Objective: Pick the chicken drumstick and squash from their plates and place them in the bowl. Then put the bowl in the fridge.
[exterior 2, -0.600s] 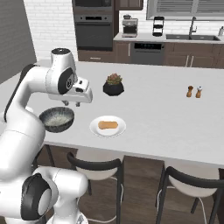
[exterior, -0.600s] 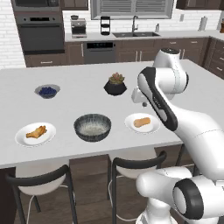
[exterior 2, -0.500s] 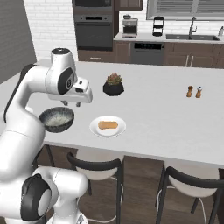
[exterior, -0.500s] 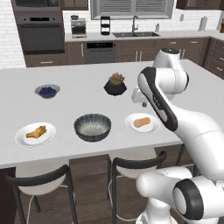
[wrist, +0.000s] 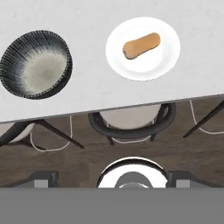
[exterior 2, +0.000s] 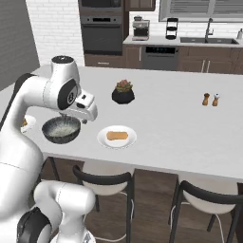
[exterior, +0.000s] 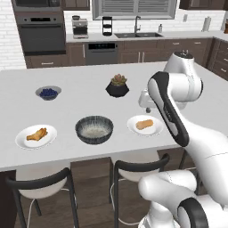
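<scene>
Squash (wrist: 141,45) lies flat on a white plate (wrist: 168,61) on the worktop (exterior: 80,78), near the front edge on the robot's right. It is a smooth tan oblong; in the hand view its long axis runs almost across the picture, the thicker end toward the bowl (wrist: 36,64) and the slimmer end tilted slightly away from the worktop edge. In the left base view the squash (exterior: 144,124) lies roughly along the front edge of the worktop.

Bowl, dark and ribbed outside with a pale speckled inside, stands upright just left of that plate, apart from it. Nothing is seen inside it.

Chicken drumstick (exterior: 37,134) rests on a second white plate (exterior: 23,141) further left along the same front edge, well apart from the bowl. Its long axis lies roughly along the worktop edge; which end is which cannot be told.

Tool (exterior: 145,100) hangs above the worktop, over the area between the bowl and the squash plate. Its fingers stand wide apart and hold nothing.

Further back on the worktop are a small bowl of blueberries (exterior: 48,92), a black plant pot (exterior: 117,87), and two shakers (exterior 2: 210,99) toward the right. Three stools (exterior: 133,167) stand under the front edge.
</scene>
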